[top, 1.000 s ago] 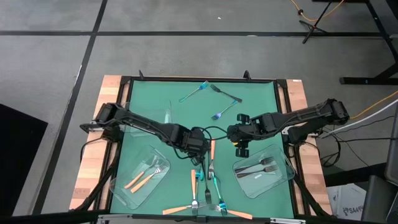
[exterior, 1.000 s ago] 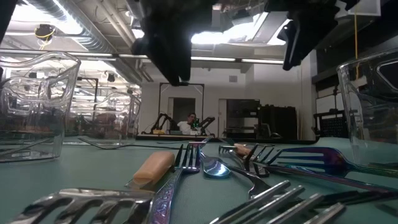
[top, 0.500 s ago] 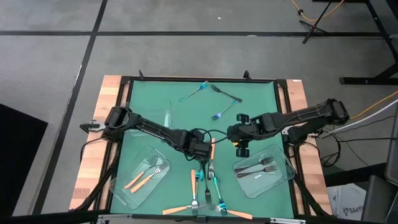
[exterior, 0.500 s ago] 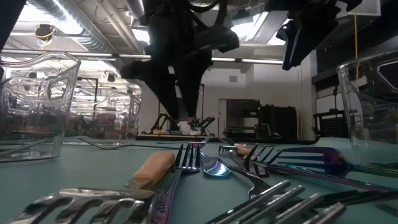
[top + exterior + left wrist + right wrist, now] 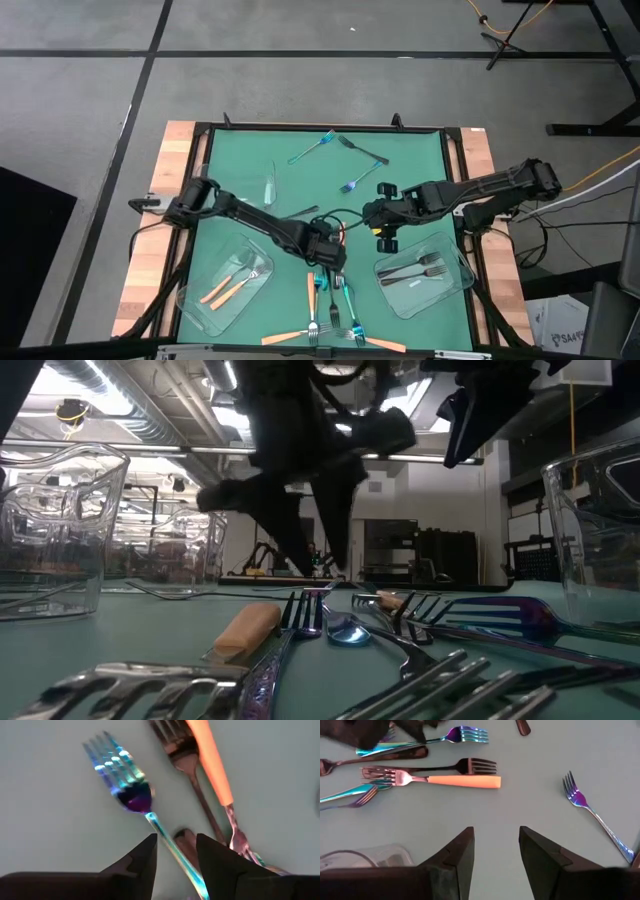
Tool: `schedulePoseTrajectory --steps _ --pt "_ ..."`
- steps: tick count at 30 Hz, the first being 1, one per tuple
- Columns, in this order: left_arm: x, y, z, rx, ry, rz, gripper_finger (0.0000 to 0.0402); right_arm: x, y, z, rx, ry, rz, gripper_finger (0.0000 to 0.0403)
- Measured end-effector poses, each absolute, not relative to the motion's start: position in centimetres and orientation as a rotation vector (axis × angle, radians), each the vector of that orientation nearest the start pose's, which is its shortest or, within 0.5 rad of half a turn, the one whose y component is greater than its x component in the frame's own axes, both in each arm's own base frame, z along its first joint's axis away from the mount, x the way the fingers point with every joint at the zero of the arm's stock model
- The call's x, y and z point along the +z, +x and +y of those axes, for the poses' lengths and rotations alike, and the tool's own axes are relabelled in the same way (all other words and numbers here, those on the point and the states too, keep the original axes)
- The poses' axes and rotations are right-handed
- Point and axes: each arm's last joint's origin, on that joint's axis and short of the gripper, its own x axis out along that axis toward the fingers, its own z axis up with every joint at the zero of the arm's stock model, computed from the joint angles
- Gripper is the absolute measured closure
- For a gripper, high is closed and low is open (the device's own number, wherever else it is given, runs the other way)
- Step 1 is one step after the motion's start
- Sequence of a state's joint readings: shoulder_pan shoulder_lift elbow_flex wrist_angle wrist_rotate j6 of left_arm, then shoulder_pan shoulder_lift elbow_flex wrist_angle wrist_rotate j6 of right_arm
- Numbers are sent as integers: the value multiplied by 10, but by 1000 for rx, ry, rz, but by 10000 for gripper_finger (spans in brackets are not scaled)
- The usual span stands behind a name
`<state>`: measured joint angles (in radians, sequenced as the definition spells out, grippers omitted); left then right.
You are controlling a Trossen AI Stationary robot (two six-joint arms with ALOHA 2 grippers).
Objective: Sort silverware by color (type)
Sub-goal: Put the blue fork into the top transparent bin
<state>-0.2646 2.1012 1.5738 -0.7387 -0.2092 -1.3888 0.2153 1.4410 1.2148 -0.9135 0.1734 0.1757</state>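
Several forks lie in a loose pile (image 5: 335, 290) near the table's near edge: orange-handled, shiny blue-teal and dark ones. My left gripper (image 5: 327, 260) hangs open just over the pile's far end. In its wrist view the fingers (image 5: 145, 862) stand on either side of a blue-teal fork's handle (image 5: 165, 837), and I cannot tell that they touch it. My right gripper (image 5: 385, 215) waits open above the table's middle right, over bare mat (image 5: 495, 855). Three more forks (image 5: 345, 160) lie near the far edge.
A clear tray (image 5: 200, 305) at near left holds two orange-handled forks (image 5: 235, 283). A clear tray (image 5: 455, 285) at near right holds dark forks (image 5: 412, 270). Another clear tray (image 5: 270, 183) stands at the middle left. An orange fork (image 5: 465, 781) lies ahead of my right gripper.
My left gripper has moved toward the table's near edge and come down over the pile of forks, staying open. The right gripper has kept its place. No fork has moved.
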Motion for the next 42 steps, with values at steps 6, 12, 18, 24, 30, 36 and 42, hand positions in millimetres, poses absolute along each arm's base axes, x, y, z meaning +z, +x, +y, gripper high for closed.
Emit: schedulePoseTrajectory --steps 6,12,18,24,30,36,42 --pt "153 417 -105 784 -909 1012 271 282 274 55 -59 -59 1099 256" --pt "147 420 -101 799 -908 1014 271 282 275 55 -52 -51 1090 256" --pt "144 421 -100 799 -909 1022 271 283 275 55 -51 -51 1088 256" --pt "147 421 -100 794 -915 1026 271 283 276 55 -51 -50 1085 256" --pt "160 423 -100 816 -886 1031 271 283 276 55 -52 -50 1086 256" --pt "163 418 -99 858 -858 1072 271 283 276 56 -51 -50 1086 256" --pt "157 420 -98 877 -840 1054 271 283 276 56 -51 -50 1086 256"
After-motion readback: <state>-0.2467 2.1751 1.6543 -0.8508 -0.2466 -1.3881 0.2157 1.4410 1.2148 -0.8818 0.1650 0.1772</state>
